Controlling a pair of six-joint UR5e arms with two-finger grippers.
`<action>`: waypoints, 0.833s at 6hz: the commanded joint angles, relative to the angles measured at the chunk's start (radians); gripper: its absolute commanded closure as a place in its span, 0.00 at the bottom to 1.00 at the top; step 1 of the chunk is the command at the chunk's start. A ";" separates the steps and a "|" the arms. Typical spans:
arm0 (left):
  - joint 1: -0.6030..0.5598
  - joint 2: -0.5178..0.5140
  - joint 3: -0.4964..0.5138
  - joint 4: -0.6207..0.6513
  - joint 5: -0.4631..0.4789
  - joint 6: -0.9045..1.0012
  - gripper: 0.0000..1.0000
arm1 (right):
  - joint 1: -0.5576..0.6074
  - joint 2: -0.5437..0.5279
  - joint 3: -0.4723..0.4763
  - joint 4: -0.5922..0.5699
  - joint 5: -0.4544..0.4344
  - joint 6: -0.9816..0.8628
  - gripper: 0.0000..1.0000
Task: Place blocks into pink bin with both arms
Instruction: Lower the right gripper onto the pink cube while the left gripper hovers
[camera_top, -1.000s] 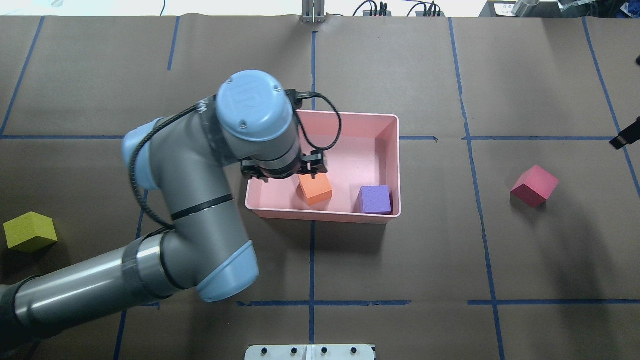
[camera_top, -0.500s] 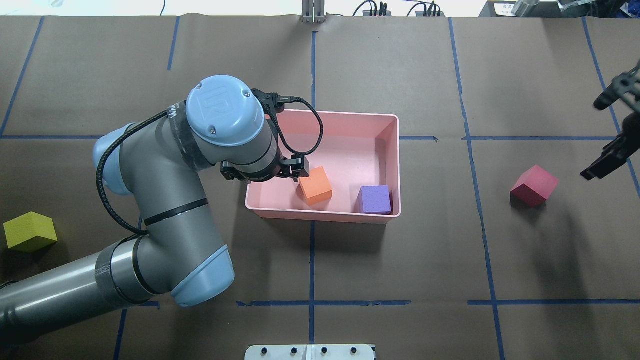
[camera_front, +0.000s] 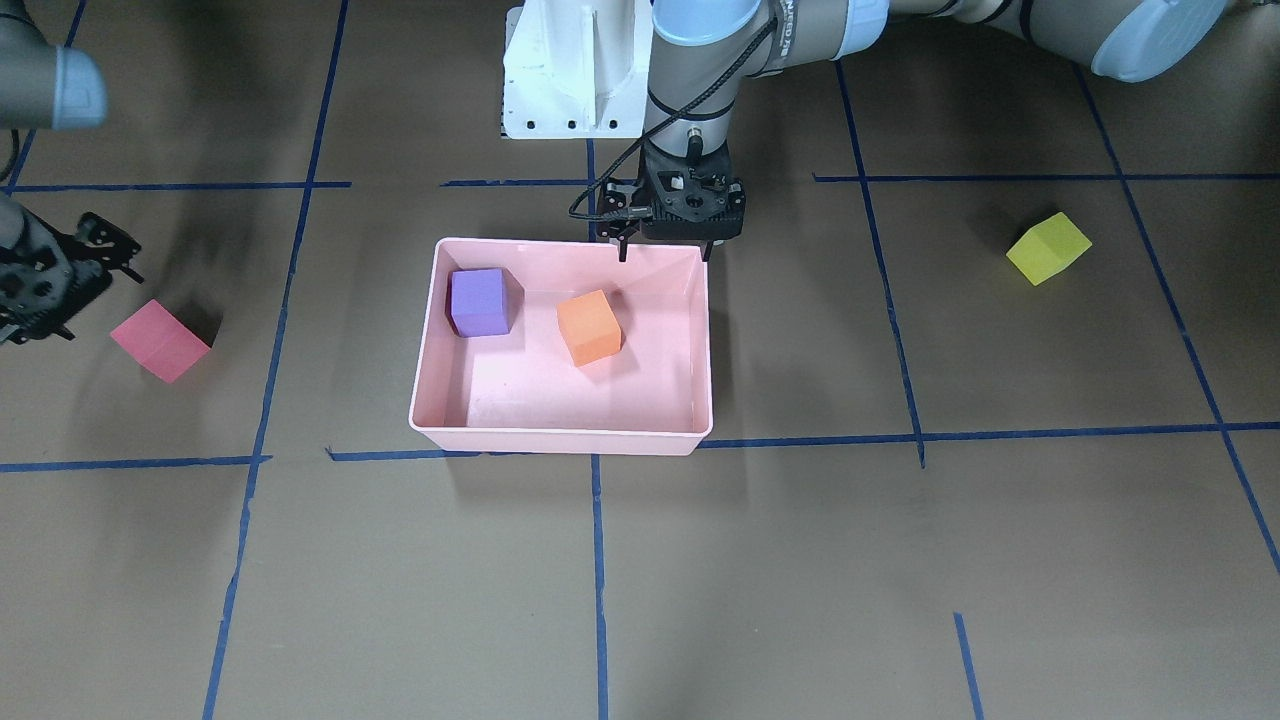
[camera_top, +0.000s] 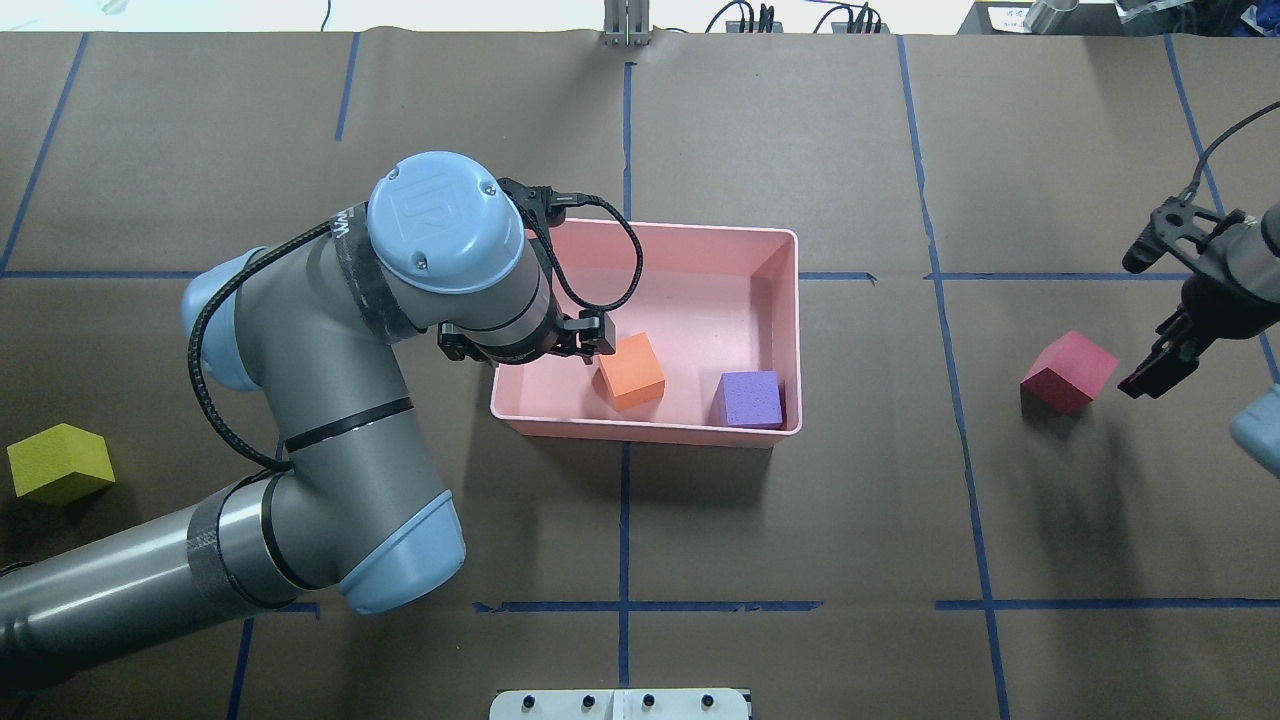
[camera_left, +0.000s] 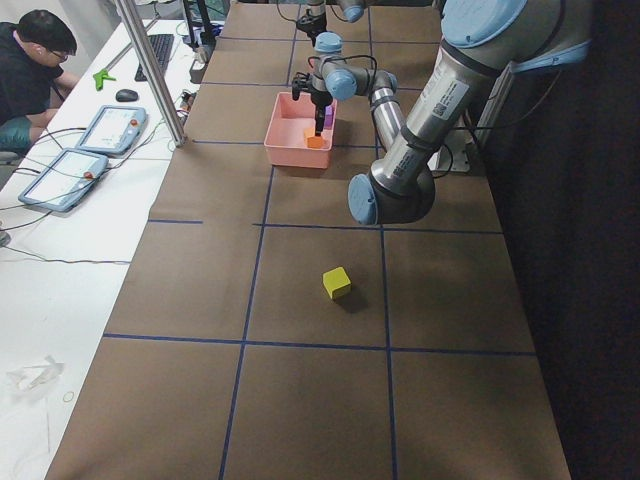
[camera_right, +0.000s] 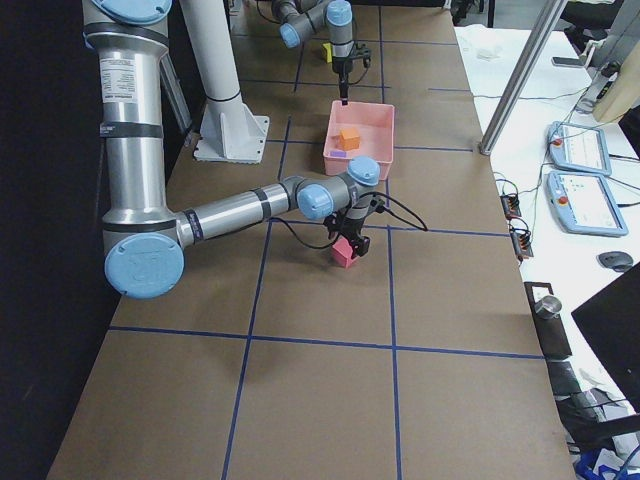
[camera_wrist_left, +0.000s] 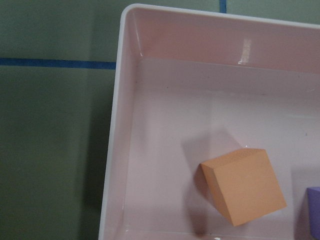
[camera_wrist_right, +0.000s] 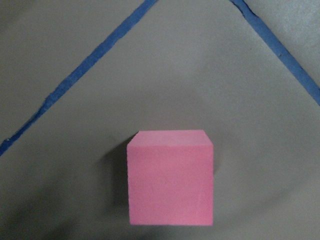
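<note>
The pink bin (camera_top: 700, 232) sits mid-table and holds the orange block (camera_top: 631, 371) and the purple block (camera_top: 749, 399). Both also show in the front view: orange (camera_front: 589, 327), purple (camera_front: 479, 301). My left gripper (camera_front: 665, 252) is open and empty above the bin's robot-side rim, near its left end. Its wrist view shows the orange block (camera_wrist_left: 243, 185) lying free. The red-pink block (camera_top: 1068, 372) lies on the table at the right. My right gripper (camera_top: 1150, 375) hovers just beside it, apparently open, and its wrist view shows that block (camera_wrist_right: 170, 177). The yellow-green block (camera_top: 60, 463) lies far left.
The white pedestal (camera_front: 575, 70) stands behind the bin on the robot's side. Blue tape lines cross the brown table cover. An operator (camera_left: 30, 60) sits at a side table with control tablets (camera_left: 110, 128), beyond the table's far edge.
My left gripper drew leftward off the orange block, which stays in the bin. My right arm came in from the right edge and down beside the red-pink block.
</note>
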 joint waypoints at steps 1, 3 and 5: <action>-0.001 0.001 0.000 0.000 0.000 0.000 0.00 | -0.028 0.027 -0.048 0.002 -0.008 0.010 0.00; -0.001 0.001 0.000 0.000 0.000 0.000 0.00 | -0.073 0.045 -0.099 0.002 -0.009 0.011 0.00; -0.001 0.001 0.002 -0.002 0.000 0.001 0.00 | -0.092 0.100 -0.148 0.002 -0.006 0.078 0.14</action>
